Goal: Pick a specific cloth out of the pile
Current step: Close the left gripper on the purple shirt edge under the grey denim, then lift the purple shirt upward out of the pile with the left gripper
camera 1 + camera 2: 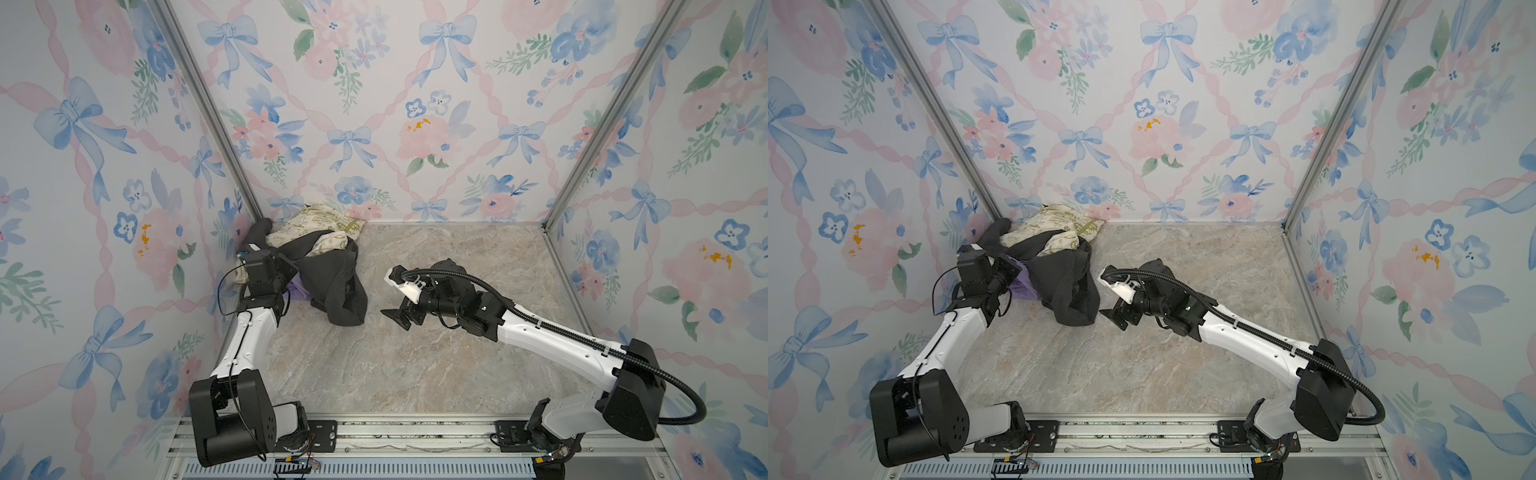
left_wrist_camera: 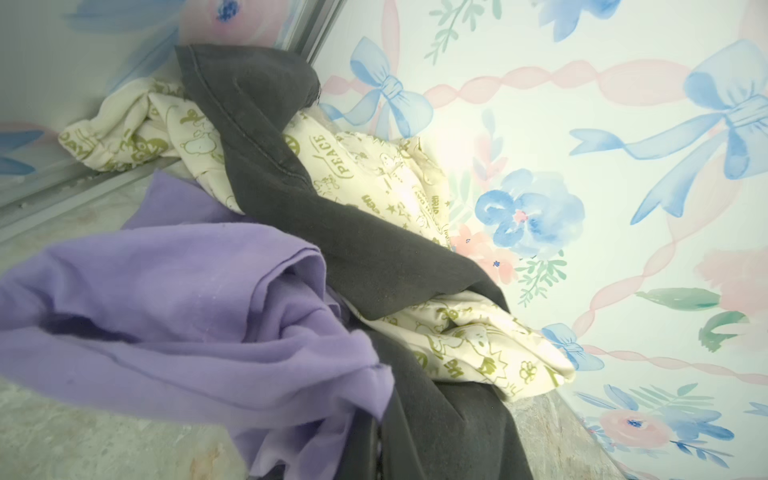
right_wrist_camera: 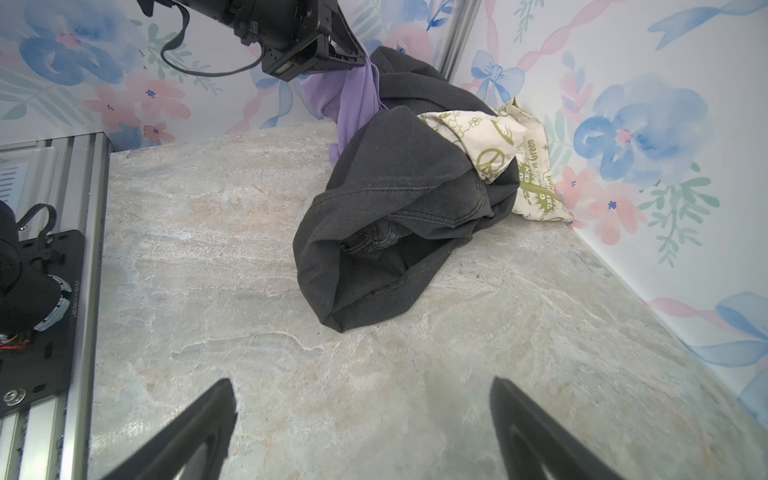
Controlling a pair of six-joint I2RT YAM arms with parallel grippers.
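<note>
Marble tabletop [image 1: 395,365], left pincer [image 3: 353,52] clamped on cloth [image 2: 187,291]

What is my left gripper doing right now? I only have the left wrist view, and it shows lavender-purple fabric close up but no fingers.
Observer: In the right wrist view, the left gripper is shut on the plain lavender-purple soft cloth, which hangs from it against the dark charcoal-grey garment.
Operator: And the right gripper?
Observer: The right gripper is open and empty, over bare marble-patterned tabletop, touching nothing.
</note>
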